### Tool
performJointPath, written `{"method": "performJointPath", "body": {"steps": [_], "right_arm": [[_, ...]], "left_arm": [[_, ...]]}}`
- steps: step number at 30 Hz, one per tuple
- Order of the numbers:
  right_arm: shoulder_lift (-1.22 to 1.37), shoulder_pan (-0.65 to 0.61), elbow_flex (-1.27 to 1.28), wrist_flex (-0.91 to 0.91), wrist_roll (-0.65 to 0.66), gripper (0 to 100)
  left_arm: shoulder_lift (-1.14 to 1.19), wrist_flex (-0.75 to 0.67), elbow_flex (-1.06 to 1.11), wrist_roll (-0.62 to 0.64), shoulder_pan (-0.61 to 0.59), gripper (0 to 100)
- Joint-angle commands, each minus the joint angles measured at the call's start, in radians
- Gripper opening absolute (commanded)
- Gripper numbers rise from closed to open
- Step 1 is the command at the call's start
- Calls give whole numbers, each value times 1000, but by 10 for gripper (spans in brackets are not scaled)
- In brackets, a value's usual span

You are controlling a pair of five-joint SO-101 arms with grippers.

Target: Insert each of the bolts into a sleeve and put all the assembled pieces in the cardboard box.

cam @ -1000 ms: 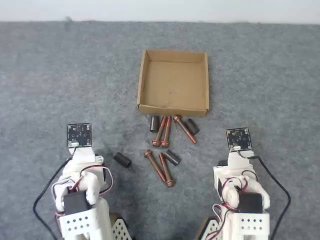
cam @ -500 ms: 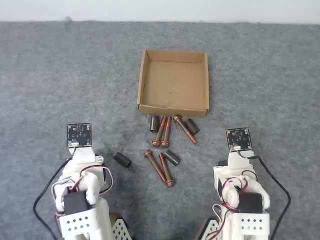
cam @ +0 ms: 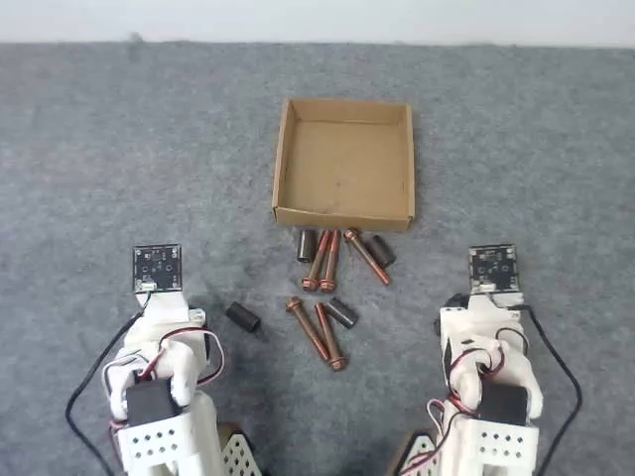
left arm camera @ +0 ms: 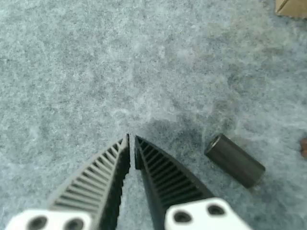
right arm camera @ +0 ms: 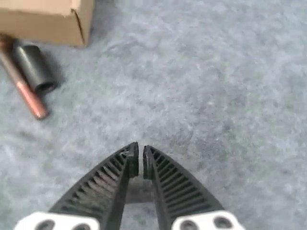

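My left gripper [left arm camera: 131, 140] hangs low over the grey carpet [cam: 99, 149] at the near left. Its ribbed fingers are drawn almost together, with only a sliver of gap and nothing held between them. A lone black sleeve [left arm camera: 234, 160] lies on its side just to the right of the tips, not touching them. My right gripper [right arm camera: 140, 146] at the near right is the same: fingers all but closed and empty. The cardboard box [cam: 343, 164] sits open at the far middle, its floor bare. Between it and the arms lie five copper bolts [cam: 329, 260] flat on the carpet: two side by side just near of the box's front wall, a slanted bolt [cam: 366, 255] to their right, and two more nearer me. I count four sleeves [cam: 341, 312] in all, though the one beside the slanted bolt is partly hidden, so I may be off. No bolt looks inserted.
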Motion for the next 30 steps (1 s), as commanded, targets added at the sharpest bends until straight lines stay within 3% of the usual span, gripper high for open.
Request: {"method": "performJointPath", "body": {"steps": [1, 6, 13, 18, 21, 30], "right_arm": [[-18, -5, 20, 12, 77, 10], [-18, -2, 18, 16, 115, 10], [-18, -15, 18, 4, 374, 10], [-18, -122, 6, 2, 488, 14], [-18, -171, -40, 64, 554, 74], [81, -142, -146, 114, 623, 65]], "left_arm": [[-18, 5, -12, -5, -6, 22], [-18, 5, -12, -5, -6, 22], [-18, 5, -12, -5, -3, 22], [-18, 5, -12, -5, -3, 22], [-18, 5, -12, -8, -5, 22], [-18, 5, -12, -8, -2, 22]]}}
